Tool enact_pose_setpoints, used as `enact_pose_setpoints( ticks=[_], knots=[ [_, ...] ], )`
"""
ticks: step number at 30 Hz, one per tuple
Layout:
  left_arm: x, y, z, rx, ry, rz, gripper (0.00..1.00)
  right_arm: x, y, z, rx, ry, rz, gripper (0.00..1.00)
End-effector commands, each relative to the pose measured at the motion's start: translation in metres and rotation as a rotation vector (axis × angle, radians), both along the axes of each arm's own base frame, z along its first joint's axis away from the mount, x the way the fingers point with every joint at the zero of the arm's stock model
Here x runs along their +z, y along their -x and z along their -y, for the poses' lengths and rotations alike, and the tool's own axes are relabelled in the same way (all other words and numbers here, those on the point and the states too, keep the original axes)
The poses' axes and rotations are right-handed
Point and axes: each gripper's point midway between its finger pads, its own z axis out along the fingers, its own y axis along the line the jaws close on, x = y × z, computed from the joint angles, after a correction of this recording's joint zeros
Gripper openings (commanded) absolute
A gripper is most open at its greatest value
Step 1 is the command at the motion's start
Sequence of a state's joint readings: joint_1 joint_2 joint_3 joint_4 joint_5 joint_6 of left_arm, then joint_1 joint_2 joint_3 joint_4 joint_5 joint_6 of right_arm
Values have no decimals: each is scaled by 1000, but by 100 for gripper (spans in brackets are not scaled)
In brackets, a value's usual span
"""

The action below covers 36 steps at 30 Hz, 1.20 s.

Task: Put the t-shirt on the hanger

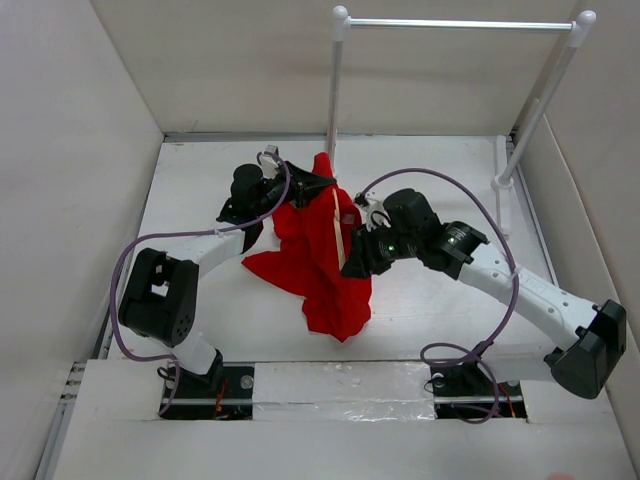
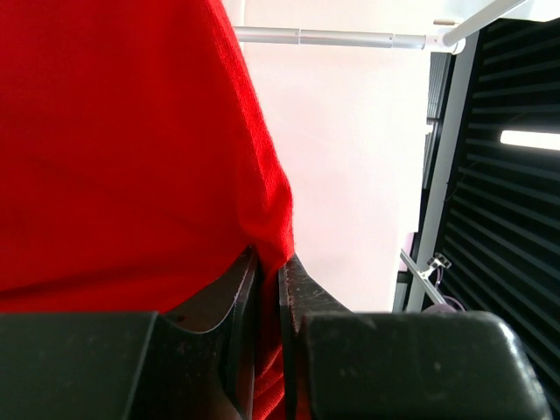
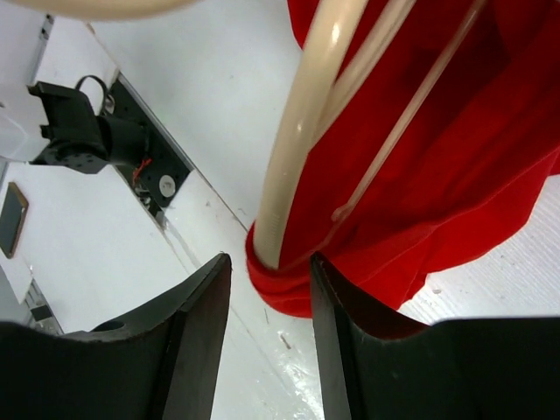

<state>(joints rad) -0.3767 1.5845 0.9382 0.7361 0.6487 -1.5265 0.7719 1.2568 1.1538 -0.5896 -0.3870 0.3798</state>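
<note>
The red t-shirt (image 1: 322, 275) hangs bunched above the table's middle, and its lower folds reach down toward the near edge. My left gripper (image 1: 303, 184) is shut on the cloth's top edge; in the left wrist view the t-shirt (image 2: 114, 149) fills the left side, pinched in the left gripper (image 2: 269, 262). The pale hanger (image 1: 337, 226) runs down inside the cloth. In the right wrist view one hanger (image 3: 302, 131) arm ends in a fold of the t-shirt (image 3: 437, 166), just beyond my right gripper (image 3: 269, 260). That gripper (image 1: 352, 264) is open, its jaws apart on either side of the fold.
A white rail (image 1: 455, 23) on two posts (image 1: 335, 90) stands at the back and also shows in the left wrist view (image 2: 332, 38). White walls close in the left, back and right sides. Purple cables (image 1: 135, 262) loop off both arms.
</note>
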Motion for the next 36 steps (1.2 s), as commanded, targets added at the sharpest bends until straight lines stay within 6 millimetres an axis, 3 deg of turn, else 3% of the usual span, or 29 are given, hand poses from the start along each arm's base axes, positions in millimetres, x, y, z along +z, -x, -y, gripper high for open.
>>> enact_pose_setpoints(
  ticks=[1, 5, 7, 17, 27, 34, 36],
  knots=[
    [53, 5, -3, -4, 53, 146, 0, 4, 0, -6, 40, -37, 39, 45],
    [52, 4, -3, -2, 57, 145, 0, -4, 3, -8, 53, -18, 17, 39],
    [53, 4, -3, -7, 58, 148, 0, -5, 4, -8, 54, -16, 14, 25],
    [50, 3, -2, -10, 37, 159, 0, 8, -4, 0, 4, 21, 40, 1],
    [30, -10, -12, 82, -154, 200, 0, 43, -22, 0, -64, 11, 117, 0],
    [19, -2, -8, 55, -137, 160, 0, 97, -49, -27, -134, -145, 250, 0],
    [17, -1, -6, 42, -124, 140, 0, 103, -56, -34, -157, -164, 282, 0]
  ],
)
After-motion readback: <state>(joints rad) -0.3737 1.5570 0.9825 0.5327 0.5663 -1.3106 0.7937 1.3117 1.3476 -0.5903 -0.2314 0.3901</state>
